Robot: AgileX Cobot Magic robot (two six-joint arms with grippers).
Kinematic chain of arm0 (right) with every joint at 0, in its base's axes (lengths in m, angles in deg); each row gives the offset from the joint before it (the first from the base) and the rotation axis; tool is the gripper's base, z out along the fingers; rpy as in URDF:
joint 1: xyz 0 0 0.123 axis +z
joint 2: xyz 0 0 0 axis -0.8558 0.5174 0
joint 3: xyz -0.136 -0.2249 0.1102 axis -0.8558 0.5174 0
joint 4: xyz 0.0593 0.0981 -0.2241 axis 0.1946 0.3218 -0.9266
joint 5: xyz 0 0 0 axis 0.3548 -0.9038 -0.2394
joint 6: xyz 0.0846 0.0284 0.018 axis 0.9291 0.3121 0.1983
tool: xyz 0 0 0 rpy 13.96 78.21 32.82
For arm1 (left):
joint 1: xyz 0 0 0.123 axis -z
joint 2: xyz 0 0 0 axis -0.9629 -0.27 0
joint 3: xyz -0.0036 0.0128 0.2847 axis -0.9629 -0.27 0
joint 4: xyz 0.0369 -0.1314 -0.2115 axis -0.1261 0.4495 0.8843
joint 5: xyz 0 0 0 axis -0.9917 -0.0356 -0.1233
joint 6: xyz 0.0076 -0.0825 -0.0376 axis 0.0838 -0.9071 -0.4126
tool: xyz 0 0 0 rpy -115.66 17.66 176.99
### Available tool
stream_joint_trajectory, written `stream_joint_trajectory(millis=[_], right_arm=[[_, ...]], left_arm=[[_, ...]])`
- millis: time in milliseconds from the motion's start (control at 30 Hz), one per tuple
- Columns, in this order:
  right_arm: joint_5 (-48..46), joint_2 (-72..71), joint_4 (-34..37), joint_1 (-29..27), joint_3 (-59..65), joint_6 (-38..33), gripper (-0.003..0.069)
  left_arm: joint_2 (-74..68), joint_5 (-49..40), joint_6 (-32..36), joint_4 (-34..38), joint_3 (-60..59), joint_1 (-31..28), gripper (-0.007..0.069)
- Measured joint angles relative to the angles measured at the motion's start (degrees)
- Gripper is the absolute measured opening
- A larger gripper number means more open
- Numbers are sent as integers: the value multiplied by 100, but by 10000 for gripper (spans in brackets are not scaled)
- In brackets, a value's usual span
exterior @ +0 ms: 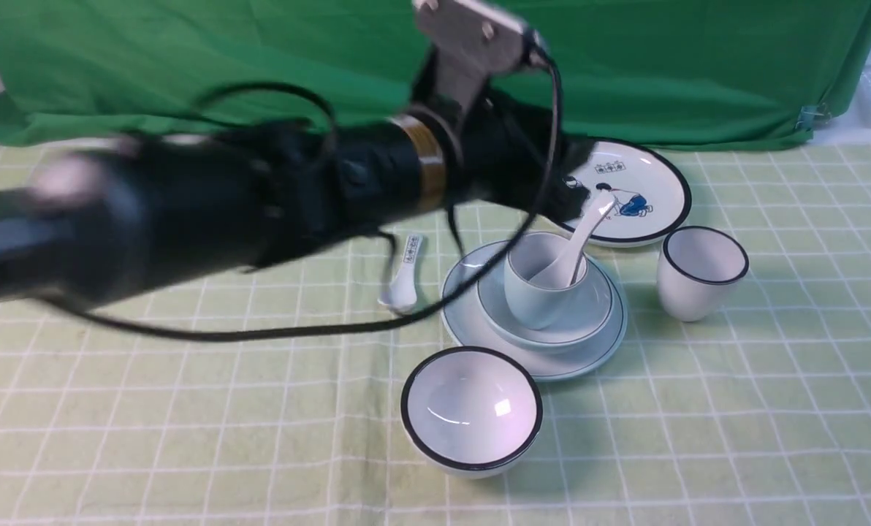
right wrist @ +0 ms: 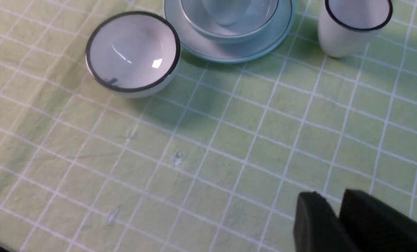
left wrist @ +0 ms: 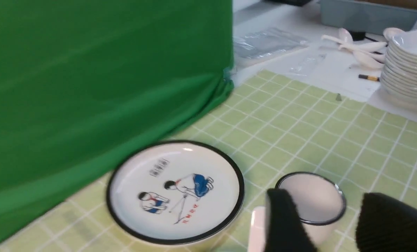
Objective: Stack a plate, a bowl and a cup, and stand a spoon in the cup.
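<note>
The plate (exterior: 466, 310) lies on the cloth with the bowl (exterior: 592, 307) in it and the cup (exterior: 529, 292) in the bowl. The plain white spoon (exterior: 582, 232) stands tilted in the cup, handle up and back. My left gripper (exterior: 580, 188) is blurred at the handle's top; in the left wrist view it (left wrist: 322, 201) is open, with a pale handle end (left wrist: 256, 227) beside one finger (left wrist: 285, 224), outside the gap. My right gripper (right wrist: 334, 210) is partly open and empty over bare cloth, near the stack (right wrist: 275, 35).
A black-rimmed bowl (exterior: 472, 409) sits in front of the stack, a black-rimmed cup (exterior: 702, 270) to its right, and a painted plate (exterior: 636, 193) behind. A blue-marked spoon (exterior: 404, 277) lies to the left. A green backdrop (exterior: 260, 66) hangs behind.
</note>
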Motion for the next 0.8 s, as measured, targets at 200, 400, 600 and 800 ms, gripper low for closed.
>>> stream_joint_trajectory(millis=[200,400,600,800], right_arm=[[-144,-141,0,0,61,25,63],[-73,-284,24,0,152,414,24],[-27,-284,26,0,188,540,36],[-14,-284,31,0,188,574,54]], left_arm=[[3134,-117,-291,-82,-2059,5,19],[5456,-150,-246,260,-3749,5,6],[6441,-210,-199,315,-4527,5,6],[6553,-207,-91,322,-4874,5,6]])
